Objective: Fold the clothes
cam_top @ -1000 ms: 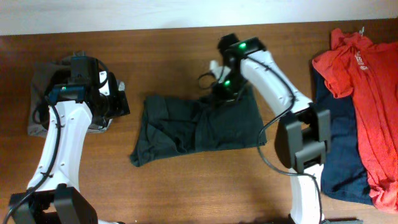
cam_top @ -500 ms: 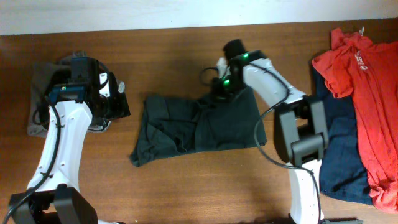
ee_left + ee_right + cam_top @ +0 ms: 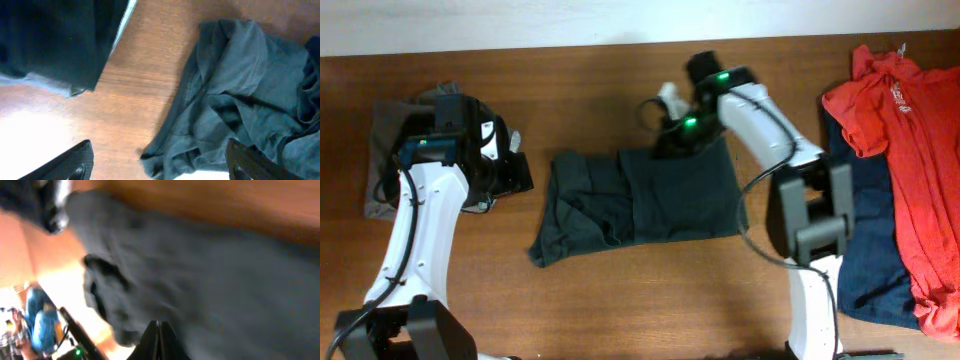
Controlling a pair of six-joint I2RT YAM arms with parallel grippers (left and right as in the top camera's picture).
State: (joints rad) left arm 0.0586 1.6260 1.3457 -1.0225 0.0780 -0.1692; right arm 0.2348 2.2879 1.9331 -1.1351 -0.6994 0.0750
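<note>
Pinching is what the right gripper [image 3: 159,326] seems to be doing. Its two fingers [image 3: 152,344] are pressed together with no gap. Dark cloth is all around their tips, so I think they have hold of the top edge of the dark green shirt [image 3: 640,200]. The left gripper [image 3: 159,150] has its fingers [image 3: 75,160] spread wide and holds nothing. It hangs near the shirt's crumpled left end (the part with all the bumps).

The shirt lies in the middle of the table [image 3: 590,80], smooth on the right side and bunched on the left. A red shirt [image 3: 910,140] and a navy one [image 3: 865,250] wait at the far right. A grey one [image 3: 380,150] sits under the left arm.

To do this step well, I would pull the top edge slowly and straight, so the cloth goes flat and does not slip out. The left gripper should grab the bunched end and tug it gently the other way. Fold only once the bumps are gone.
</note>
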